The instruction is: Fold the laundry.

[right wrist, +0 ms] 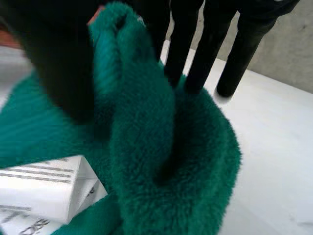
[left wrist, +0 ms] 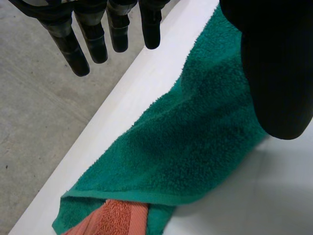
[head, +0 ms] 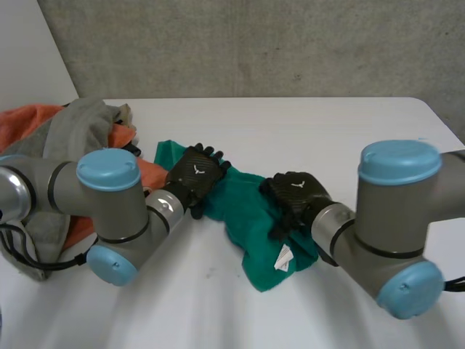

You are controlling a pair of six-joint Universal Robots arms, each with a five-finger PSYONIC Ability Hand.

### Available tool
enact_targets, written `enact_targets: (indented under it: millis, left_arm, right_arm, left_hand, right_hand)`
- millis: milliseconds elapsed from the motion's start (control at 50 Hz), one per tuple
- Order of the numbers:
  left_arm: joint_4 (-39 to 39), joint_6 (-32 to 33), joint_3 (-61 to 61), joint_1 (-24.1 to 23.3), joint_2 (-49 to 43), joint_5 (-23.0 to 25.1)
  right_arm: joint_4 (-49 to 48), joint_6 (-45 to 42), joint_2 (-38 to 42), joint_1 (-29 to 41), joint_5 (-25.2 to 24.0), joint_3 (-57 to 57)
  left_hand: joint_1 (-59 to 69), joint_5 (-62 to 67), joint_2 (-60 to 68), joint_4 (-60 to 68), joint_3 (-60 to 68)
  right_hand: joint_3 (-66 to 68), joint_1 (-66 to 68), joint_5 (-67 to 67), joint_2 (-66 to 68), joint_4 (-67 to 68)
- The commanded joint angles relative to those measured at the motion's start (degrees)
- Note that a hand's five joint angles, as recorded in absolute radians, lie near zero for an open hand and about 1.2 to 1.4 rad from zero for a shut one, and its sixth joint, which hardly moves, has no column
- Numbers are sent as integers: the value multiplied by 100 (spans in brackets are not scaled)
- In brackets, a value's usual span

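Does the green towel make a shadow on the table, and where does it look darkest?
Left wrist view: yes, the green towel throws a soft grey shadow on the white table along its edge. Right wrist view: darkest is the deep fold at the fingertips of the right hand. Head view: no bright glare on the table.

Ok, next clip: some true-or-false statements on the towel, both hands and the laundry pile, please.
1. The green towel lies spread flat. False: it is bunched, with a fold raised at the right hand.
2. The right hand pinches that fold between thumb and fingers. True.
3. The left hand is a closed fist. False: its fingers are straight, holding nothing.
4. A white label shows on the towel beside the right hand. True.
5. The orange and grey laundry pile lies by the right arm. False: it lies by the left arm.
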Motion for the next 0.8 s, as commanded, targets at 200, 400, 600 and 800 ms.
enact_targets:
  millis: [200,400,600,800]
  left_arm:
    - [-45,-1302,-561,23,1026,-428]
    - [-10,-1373,-606,-161,640,-437]
    - [148,-1364,18,-592,68,-778]
    - [289,-1417,-587,-522,1428,-1553]
  right_arm:
    - [481,-1595,-2171,-759,-533,290]
    - [658,-1061,-2655,-592,-930,-176]
    - [745,-1007,-2867,-653,-886,-176]
    - [1633,-1507,-2876,-1513,-886,-369]
  left_hand:
    - [-132,-173,-78,-71,-108]
    - [-115,-156,-61,-54,-92]
    - [6553,6511,6607,6614,6576]
    - [6763,6721,6817,6824,6786]
  right_hand:
    - [4077,3899,4050,4022,4110]
    - [4077,3899,4050,4022,4110]
    - [4077,3899,4050,4022,4110]
    - [4077,3899,4050,4022,4110]
